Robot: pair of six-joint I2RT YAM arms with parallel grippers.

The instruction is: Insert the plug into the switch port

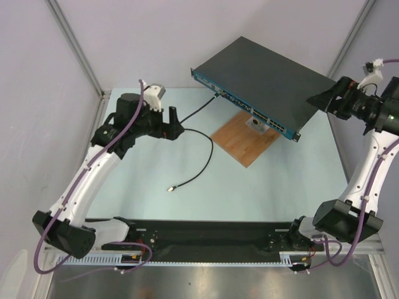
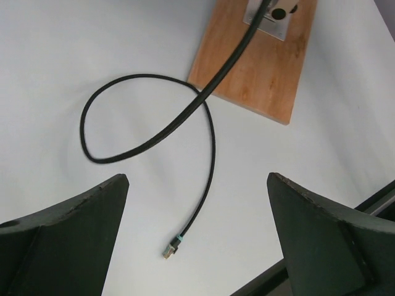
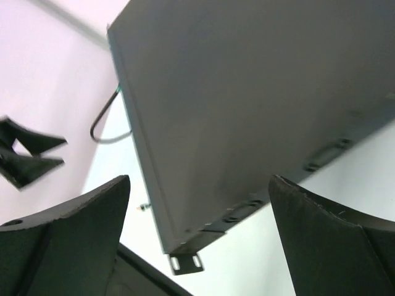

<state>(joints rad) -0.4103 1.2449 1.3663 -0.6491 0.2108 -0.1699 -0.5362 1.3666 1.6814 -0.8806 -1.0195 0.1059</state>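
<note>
- Near half of the table lay bare from the arm bases up to the board; wide lane for either gripper
- cable looped over left-centre, from the left end of the switch front down to the plug; only snag on that side
- plug lay alone on bare table; free room all round except its own cable on the far side
- left gripper hung over the loop, jaws wide, nothing between them
- board lay just before the switch's blue face; low approach to middle ports cramped
- right gripper spread wide at the switch's right end; contact unclear
- frame post and wall boxed in the left
</note>
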